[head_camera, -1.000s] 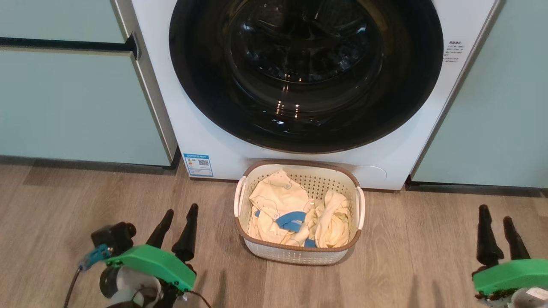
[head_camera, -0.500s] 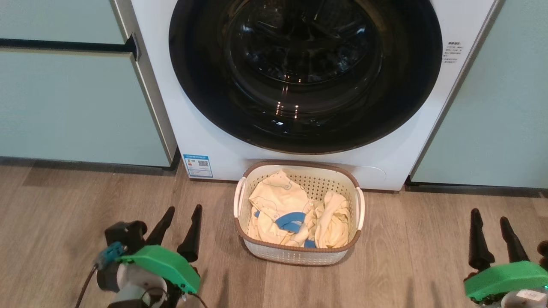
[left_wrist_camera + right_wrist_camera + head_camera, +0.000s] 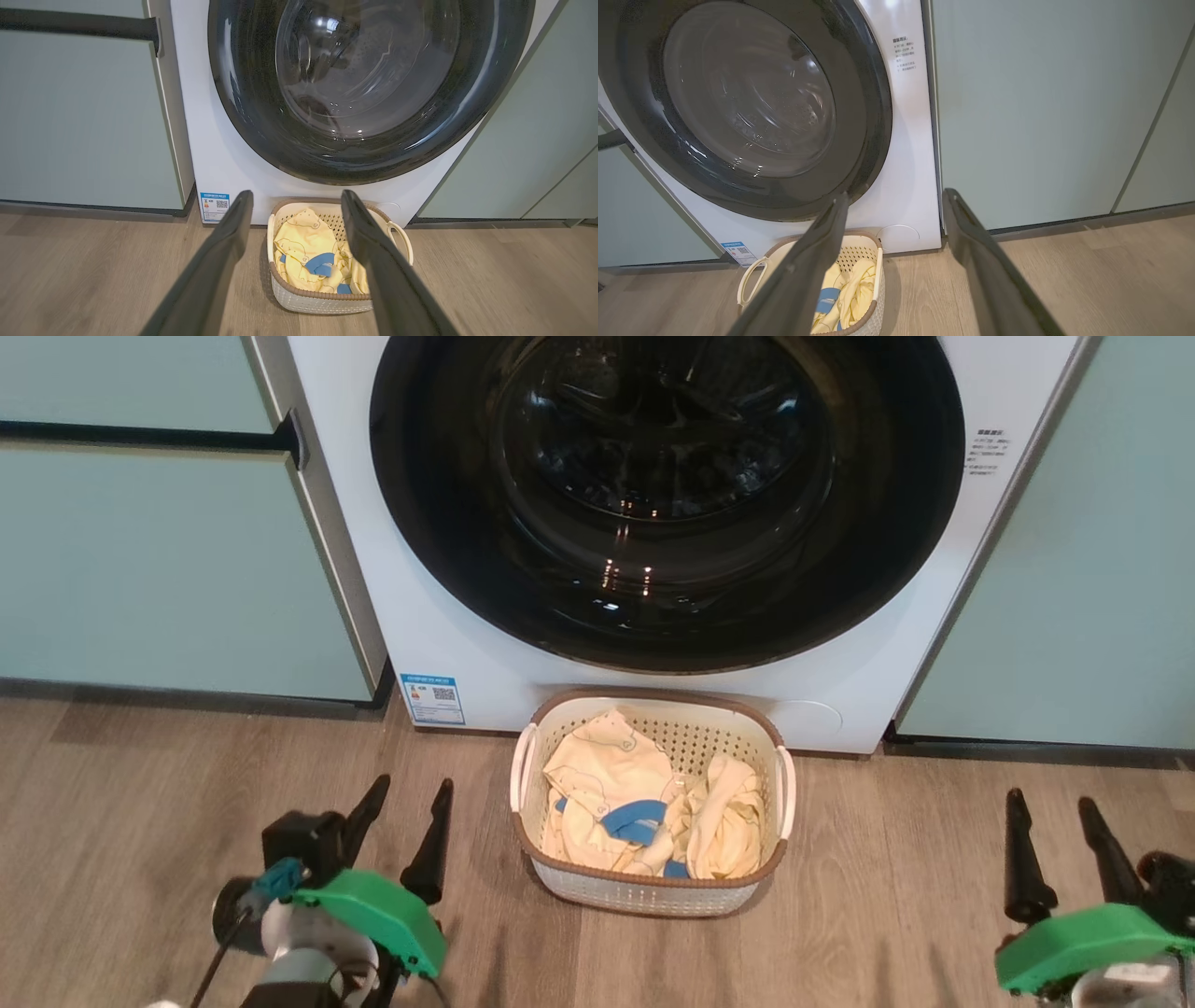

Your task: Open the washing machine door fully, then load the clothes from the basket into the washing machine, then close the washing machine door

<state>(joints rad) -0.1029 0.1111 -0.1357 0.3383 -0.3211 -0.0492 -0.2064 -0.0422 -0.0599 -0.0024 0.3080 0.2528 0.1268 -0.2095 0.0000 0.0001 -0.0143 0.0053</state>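
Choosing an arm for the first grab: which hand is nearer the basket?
The left hand, open and close to the left side of the basket; the right hand stands much farther off across the floor.

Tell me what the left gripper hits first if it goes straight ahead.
Likely the left gripper meets the white front of the washing machine, just below the door and behind the basket; depth is unclear.

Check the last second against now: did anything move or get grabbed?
Both grippers drifted inward toward the basket: the left gripper to the robot's right, the right gripper to its left. Both are open and empty; nothing was grasped or released. Unchanged: door shut, clothes in the basket, basket on the floor in front of the washer.
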